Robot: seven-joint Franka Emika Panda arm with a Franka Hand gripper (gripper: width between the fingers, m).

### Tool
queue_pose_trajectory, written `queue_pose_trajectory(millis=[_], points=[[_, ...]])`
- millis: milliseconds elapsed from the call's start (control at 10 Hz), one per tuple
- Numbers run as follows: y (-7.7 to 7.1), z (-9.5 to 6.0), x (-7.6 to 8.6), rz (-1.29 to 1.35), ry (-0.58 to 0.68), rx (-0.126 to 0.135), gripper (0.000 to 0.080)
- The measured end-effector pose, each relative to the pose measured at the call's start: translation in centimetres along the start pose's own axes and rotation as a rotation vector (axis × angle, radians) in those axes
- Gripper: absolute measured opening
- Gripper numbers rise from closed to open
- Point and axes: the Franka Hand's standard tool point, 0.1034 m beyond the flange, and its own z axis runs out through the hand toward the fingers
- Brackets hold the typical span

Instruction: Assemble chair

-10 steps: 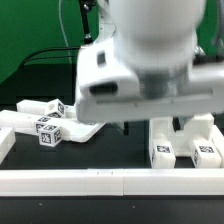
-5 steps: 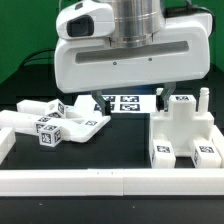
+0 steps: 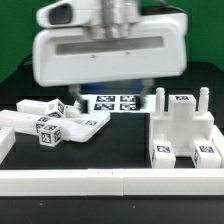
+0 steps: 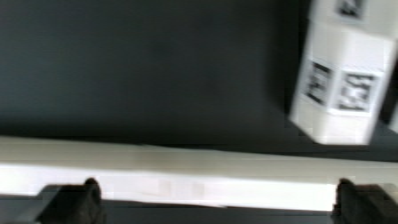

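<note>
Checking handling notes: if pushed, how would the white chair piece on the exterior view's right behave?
The chair piece looks like rigid plastic, so probably stiff. Its broad blocky base suggests sliding rather than tipping or rolling.

A: Do we find any words, numbers or brand names here?

B: No, we can read none. We see only black-and-white square tags (image 3: 45, 139), on the chair pieces (image 3: 185, 125), on the marker board (image 3: 117, 102) and on one white piece (image 4: 347, 85) in the wrist view.
</note>
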Motion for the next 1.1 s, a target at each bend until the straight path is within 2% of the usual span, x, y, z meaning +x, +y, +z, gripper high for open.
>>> queue_pose_trajectory(millis=[100,200,300,600,700,900,1000,1100], points=[[0.8,-0.3,-1.4,0.008,-0.011,-0.001,0.0649],[0.4,-0.5,-1.9,0.021,-0.011,0.002,0.0649],[0.0,-0.6,-1.7,0.022,-0.001,0.000,0.0649],[0.5,-0.4,-1.9,0.024,-0.007,0.000,0.0649],[1.6,-0.1,-3.0,0.045,-0.028,0.008,0.0649],[4.4,-0.2,-6.5,0.074,-0.103,0.023,0.0648],[4.7,-0.1,-7.3,0.106,-0.119,0.017,0.0648],[4.2,-0.6,-6.1,0.093,-0.102,0.009,0.0649]])
